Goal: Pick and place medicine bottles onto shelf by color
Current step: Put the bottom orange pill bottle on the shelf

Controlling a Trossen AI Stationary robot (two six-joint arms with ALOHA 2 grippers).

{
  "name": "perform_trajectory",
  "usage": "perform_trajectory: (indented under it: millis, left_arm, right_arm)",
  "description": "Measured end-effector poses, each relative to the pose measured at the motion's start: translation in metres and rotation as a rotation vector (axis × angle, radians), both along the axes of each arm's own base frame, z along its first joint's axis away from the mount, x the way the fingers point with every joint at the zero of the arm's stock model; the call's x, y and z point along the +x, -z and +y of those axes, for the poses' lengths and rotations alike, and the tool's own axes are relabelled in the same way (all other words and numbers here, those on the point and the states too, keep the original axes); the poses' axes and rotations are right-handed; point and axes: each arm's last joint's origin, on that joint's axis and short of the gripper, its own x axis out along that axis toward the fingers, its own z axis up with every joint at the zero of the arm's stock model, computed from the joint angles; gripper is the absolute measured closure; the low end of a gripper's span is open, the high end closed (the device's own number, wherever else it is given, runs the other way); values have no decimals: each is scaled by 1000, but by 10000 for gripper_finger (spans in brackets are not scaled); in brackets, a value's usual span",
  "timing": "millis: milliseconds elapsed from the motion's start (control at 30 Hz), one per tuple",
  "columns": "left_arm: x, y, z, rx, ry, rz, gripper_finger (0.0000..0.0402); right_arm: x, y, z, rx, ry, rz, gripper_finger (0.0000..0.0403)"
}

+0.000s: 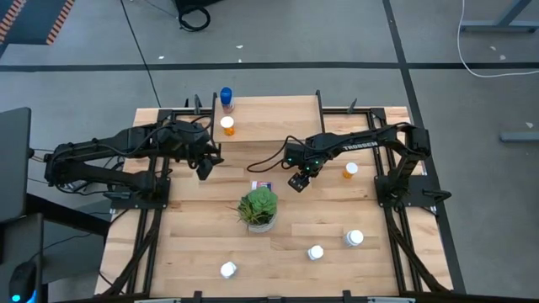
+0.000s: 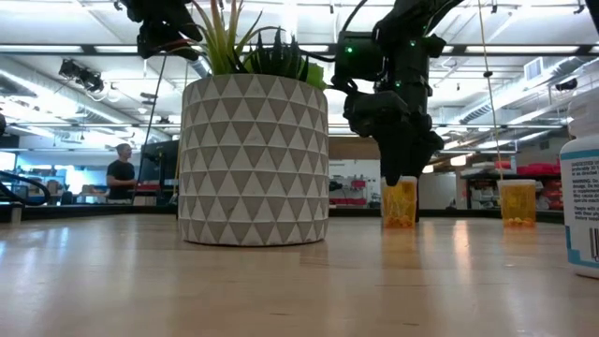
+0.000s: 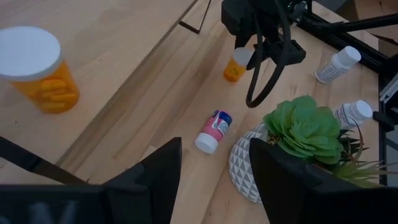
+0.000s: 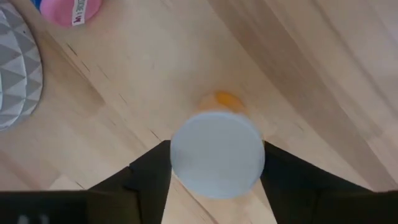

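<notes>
Wooden table (image 1: pixel 202 244): holds the shelf, the plant and loose bottles.
Shelf (image 1: pixel 278 118): at the far edge; a blue bottle (image 1: pixel 226 98) and an orange bottle (image 1: pixel 227 126) stand at its left end.
Plant (image 1: pixel 258 207): mid-table in a patterned pot.
Right gripper (image 1: pixel 298 182): straddles a white-capped orange bottle (image 4: pixel 217 152), a finger on each side; whether it grips cannot be told.
Left gripper (image 1: pixel 205 168): fingers apart, holding nothing, just beside the shelf's left end.
Pink bottle (image 3: pixel 213 130): lies on its side beside the plant.
Other bottles: one orange (image 1: pixel 350 171) on the right, three white (image 1: pixel 313 252) near the front.
</notes>
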Motion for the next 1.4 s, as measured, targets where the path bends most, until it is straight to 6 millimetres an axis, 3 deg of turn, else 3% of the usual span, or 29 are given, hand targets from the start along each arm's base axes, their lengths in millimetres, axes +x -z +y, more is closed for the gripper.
perform_trajectory:
  millis: [133,267,367,633,800,1167,1400]
  left_arm:
    - [0,0,0,0,0,0,206]
    - [0,0,0,0,0,0,207]
    - [0,0,0,-1,0,0,211]
    - [0,0,0,-1,0,0,208]
    - [-3,-2,-2,-27,32,-22,213]
    - [-9,-9,-3,-21,39,-69,225]
    - [-11,-10,-3,-32,29,-75,224]
  right_arm:
    - [2,-4,0,15,4,-12,184]
    - [10,-20,-1,14,9,-57,175]
    - [19,-44,-3,-8,5,-103,174]
    - [31,-131,-6,-106,-64,-262,176]
    - [30,-166,-13,-168,-56,-354,176]
    - [24,-178,-42,-199,14,-387,176]
    - [7,-174,-76,-224,85,-292,176]
